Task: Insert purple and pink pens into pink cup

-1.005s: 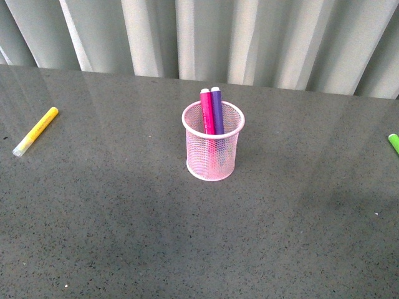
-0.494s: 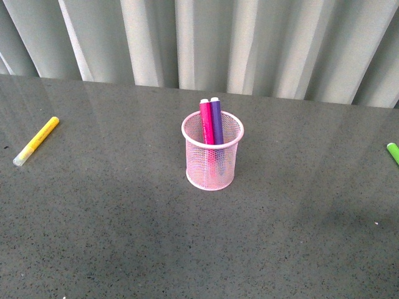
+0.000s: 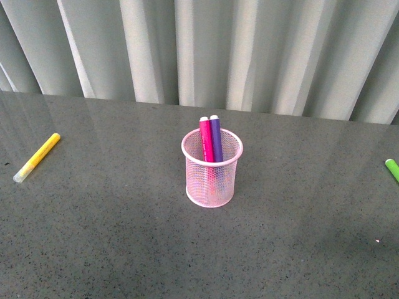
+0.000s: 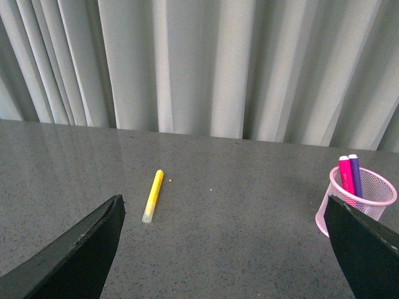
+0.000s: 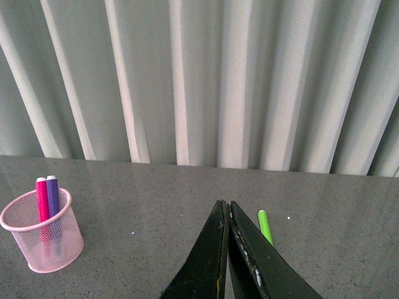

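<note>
The pink cup (image 3: 212,168) stands upright in the middle of the grey table. The magenta-pink pen (image 3: 206,140) and the purple pen (image 3: 216,138) stand inside it side by side, leaning on the far rim. The cup also shows in the left wrist view (image 4: 355,202) and in the right wrist view (image 5: 43,240), with both pens in it. My left gripper (image 4: 227,215) is open and empty, above the table between the cup and a yellow marker. My right gripper (image 5: 227,205) is shut and empty, well away from the cup. Neither arm shows in the front view.
A yellow marker (image 3: 37,156) lies at the table's left; it also shows in the left wrist view (image 4: 153,195). A green marker (image 3: 393,169) lies at the right edge; it also shows in the right wrist view (image 5: 265,227). Grey curtains (image 3: 199,50) hang behind the table.
The front view has tilted upward, so the cup and markers sit lower in the picture and more curtain shows. The cup and pens have not moved on the table.
</note>
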